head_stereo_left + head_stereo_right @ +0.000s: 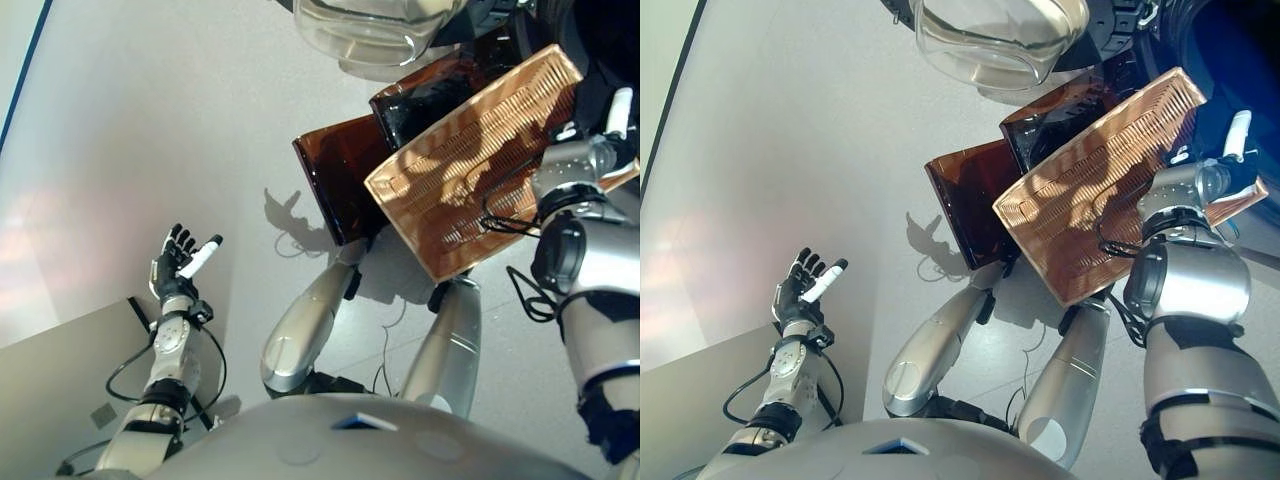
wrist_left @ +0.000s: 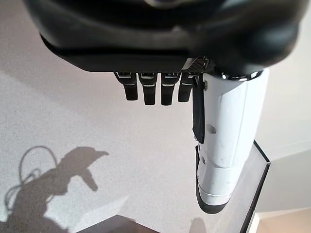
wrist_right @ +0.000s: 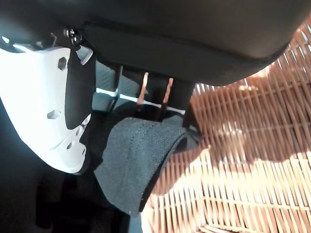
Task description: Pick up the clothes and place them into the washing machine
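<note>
A dark grey cloth (image 3: 141, 160) hangs from the fingers (image 3: 158, 92) of my right hand (image 1: 1212, 178), which curl over its top edge, with the white-covered thumb (image 3: 48, 111) beside it. That hand is at the upper right, just past the far edge of a tilted woven wicker basket (image 1: 470, 160), by the dark washing machine opening (image 1: 1230, 60). The cloth is hidden in both eye views. The machine's clear glass door (image 1: 370, 35) stands swung out at the top. My left hand (image 1: 178, 262) hovers low on the left over the floor, open and holding nothing.
Two glossy dark brown boxes (image 1: 340, 180) stand on the floor under and behind the basket. A low grey surface (image 1: 60, 370) with a dark edge lies at the lower left, beside my left arm. Pale grey floor (image 1: 150, 120) stretches across the left half.
</note>
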